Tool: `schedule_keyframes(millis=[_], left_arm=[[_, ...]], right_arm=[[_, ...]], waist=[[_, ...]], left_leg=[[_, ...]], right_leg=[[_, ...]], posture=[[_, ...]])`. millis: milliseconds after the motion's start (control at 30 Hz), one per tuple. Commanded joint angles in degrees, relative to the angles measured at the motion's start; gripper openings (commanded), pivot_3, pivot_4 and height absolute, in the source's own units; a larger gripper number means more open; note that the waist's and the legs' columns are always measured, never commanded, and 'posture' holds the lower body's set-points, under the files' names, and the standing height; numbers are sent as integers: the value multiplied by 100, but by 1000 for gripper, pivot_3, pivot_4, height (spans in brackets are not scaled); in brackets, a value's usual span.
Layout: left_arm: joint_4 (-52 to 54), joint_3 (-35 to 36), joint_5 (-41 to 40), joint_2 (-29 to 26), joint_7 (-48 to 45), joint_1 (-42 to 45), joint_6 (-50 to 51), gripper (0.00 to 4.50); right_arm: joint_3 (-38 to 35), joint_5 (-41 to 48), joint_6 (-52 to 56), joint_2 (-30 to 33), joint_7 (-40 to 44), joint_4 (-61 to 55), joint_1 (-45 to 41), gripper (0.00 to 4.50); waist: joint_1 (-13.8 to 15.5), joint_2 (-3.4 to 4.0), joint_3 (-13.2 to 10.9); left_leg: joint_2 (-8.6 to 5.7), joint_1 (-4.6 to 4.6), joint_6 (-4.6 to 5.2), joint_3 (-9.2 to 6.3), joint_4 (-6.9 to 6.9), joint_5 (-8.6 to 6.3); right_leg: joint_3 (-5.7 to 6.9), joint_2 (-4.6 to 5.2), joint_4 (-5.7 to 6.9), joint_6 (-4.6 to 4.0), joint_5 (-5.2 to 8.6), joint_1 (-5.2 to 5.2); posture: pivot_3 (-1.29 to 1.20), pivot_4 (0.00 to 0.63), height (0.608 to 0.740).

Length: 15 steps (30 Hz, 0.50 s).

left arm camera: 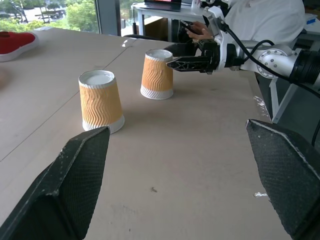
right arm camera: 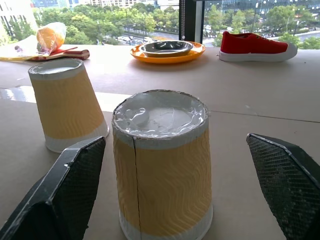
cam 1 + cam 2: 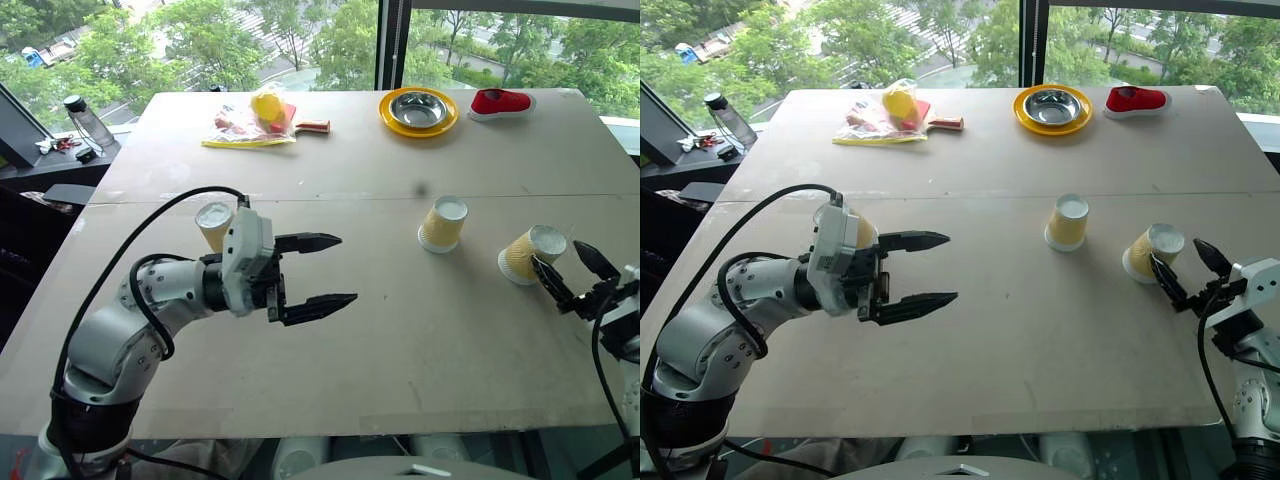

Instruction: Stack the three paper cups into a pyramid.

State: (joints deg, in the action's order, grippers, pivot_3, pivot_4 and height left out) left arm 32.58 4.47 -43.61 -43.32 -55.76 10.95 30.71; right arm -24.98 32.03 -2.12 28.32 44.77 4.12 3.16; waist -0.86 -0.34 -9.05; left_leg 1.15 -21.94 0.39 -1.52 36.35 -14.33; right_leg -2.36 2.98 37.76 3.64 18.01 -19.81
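Observation:
Three paper cups stand upside down on the table. The left cup (image 3: 213, 224) is partly hidden behind my left gripper's body. The middle cup (image 3: 442, 223) stands free. The right cup (image 3: 532, 254) sits just in front of my right gripper (image 3: 572, 268), which is open and level, fingers spread wider than the cup. In the right wrist view this cup (image 2: 162, 165) stands close ahead between the fingers; I cannot tell if one touches it. My left gripper (image 3: 318, 272) hangs open above the table, pointing right toward the middle cup (image 1: 101, 107), nothing between its fingers.
A steel bowl on a yellow plate (image 3: 418, 111), a red shoe (image 3: 501, 101) and a plastic bag with a yellow item (image 3: 255, 120) lie along the far edge. A water bottle (image 3: 88, 120) stands off the table's left. A person (image 1: 260, 20) sits beyond the right side.

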Motion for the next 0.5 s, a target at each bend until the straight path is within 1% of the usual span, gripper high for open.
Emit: schedule_keyframes(millis=[33, 367, 400, 433, 467, 500], left_arm=[[238, 137, -68, -7, 72, 66, -69, 4455], [246, 68, 20, 12, 158, 172, -103, 4455], [248, 65, 25, 18, 162, 176, -103, 4497], [244, 52, 74, 26, 176, 180, -129, 4500], [240, 32, 142, 26, 174, 174, -172, 4500], [241, 21, 165, 38, 185, 166, -188, 4500]], right_arm=[[-23, -32, -166, 80, 157, 176, -219, 4500], [78, -57, -349, 50, 481, 670, -632, 4500], [82, -47, -357, 43, 493, 693, -656, 4239], [94, -32, -373, 43, 540, 712, -679, 3784], [102, -20, -388, 46, 587, 725, -691, 3661], [105, -9, -400, 49, 619, 730, -697, 3099]], waist=[[-1, 0, 0], [2, 0, -1], [2, 0, -1], [2, 0, -1], [3, 0, -1], [3, 0, -1]], left_leg=[[0, 0, 0, 0, 0, 0], [0, -1, 0, -1, 0, 0], [0, -1, 0, 0, 1, 0], [0, -2, 0, 0, 1, 0], [0, -2, 0, -1, 1, 0], [0, -2, 0, -1, 0, 0]], right_leg=[[0, 0, 0, 0, 0, 0], [2, -1, 0, 0, 0, 0], [1, -1, -1, 0, 0, 0], [1, -1, -1, 0, 0, 0], [1, -1, -1, 0, 0, 0], [2, -1, -1, 0, 0, 0]], posture=[[0, 150, 740], [0, 150, 740], [0, 150, 740], [0, 150, 740], [0, 150, 740], [0, 150, 740]])
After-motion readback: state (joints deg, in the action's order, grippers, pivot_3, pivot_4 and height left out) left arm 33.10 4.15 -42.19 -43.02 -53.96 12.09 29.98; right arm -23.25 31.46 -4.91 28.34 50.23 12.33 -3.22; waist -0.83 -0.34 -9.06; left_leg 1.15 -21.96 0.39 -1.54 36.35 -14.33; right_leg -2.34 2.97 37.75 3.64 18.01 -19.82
